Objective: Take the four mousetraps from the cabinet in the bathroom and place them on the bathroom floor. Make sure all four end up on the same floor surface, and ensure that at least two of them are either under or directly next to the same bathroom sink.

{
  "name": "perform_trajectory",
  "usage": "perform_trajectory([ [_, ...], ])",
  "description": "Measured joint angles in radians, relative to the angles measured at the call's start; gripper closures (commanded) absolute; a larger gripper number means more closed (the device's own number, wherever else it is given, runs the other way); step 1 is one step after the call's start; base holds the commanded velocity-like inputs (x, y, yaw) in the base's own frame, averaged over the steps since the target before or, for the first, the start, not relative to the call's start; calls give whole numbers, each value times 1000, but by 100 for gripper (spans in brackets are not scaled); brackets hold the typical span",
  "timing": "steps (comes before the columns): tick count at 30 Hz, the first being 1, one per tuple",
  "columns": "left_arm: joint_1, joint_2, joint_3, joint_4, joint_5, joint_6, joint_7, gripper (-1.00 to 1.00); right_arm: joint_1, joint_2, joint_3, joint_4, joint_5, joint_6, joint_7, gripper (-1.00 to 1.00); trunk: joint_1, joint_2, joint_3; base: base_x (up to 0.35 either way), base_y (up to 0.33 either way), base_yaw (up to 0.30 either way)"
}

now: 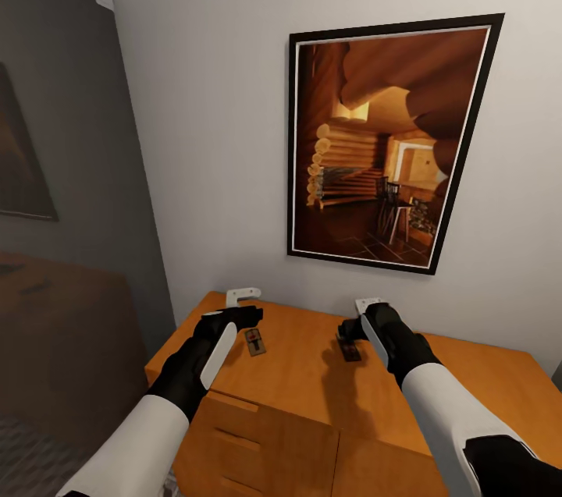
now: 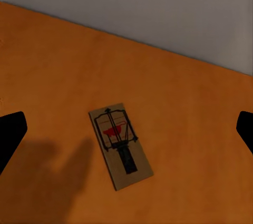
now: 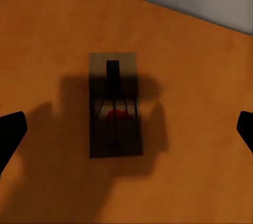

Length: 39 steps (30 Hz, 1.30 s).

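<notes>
On the orange cabinet top (image 1: 312, 372), in the lower middle of the head view, two mousetraps lie flat and well apart: the left mousetrap (image 1: 255, 342) just beside the left gripper (image 1: 248, 317), the right mousetrap (image 1: 348, 347) partly under the right gripper (image 1: 349, 328). Each trap's long axis runs roughly away from the robot toward the wall (image 1: 211, 130), the left one slightly skewed. Both grippers hang wide open above their own trap, holding nothing, the right seemingly centred better.

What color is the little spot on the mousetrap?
Red, clearest in the left wrist view on the mousetrap.
</notes>
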Motion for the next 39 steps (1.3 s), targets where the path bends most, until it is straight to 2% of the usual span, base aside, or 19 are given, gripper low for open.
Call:
perform_trajectory([
  [7, 0, 1, 0, 0, 0, 0, 0, -100, 0, 0, 3, 1, 0, -10, 0, -100, 0, 0, 0, 0, 0, 0],
  [8, 0, 3, 0, 1, 0, 0, -1, -100, 0, 0, 24, 2, -1, -12, 0, -100, 0, 0, 0, 0, 0, 0],
  [12, 0, 2, 0, 1, 0, 0, -1, -100, 0, -1, 34, 2, -1, -13, 0, -100, 0, 0, 0, 0, 0, 0],
  [21, 1, 1, -2, 1, 0, 0, -1, -100, -7, -2, 36, -2, 3, -12, -1, -100, 0, 0, 0, 0, 0, 0],
  [22, 1, 1, -2, 1, 0, 0, -2, -100, -45, -6, 35, -5, 4, -9, -2, -100, 0, 0, 0, 0, 0, 0],
  [24, 1, 2, -2, 1, 0, 0, -2, -100, -85, -15, 34, -2, 2, -7, -3, -100, 0, 0, 0, 0, 0, 0],
  [26, 1, 2, -2, 1, 0, 0, -2, -100, -145, -38, 30, 13, -1, -5, -3, -100, 0, 0, 0, 0, 0, 0],
  [30, 1, 3, -2, 1, 0, 0, -2, -100, -220, -62, 27, 95, -4, -4, -3, -100, 0, 0, 0, 0, 0, 0],
  [39, 0, 3, -1, 0, 0, 0, -1, -100, -274, -72, 30, 209, -6, -11, -2, -100, 0, 0, 0, 0, 0, 0],
])
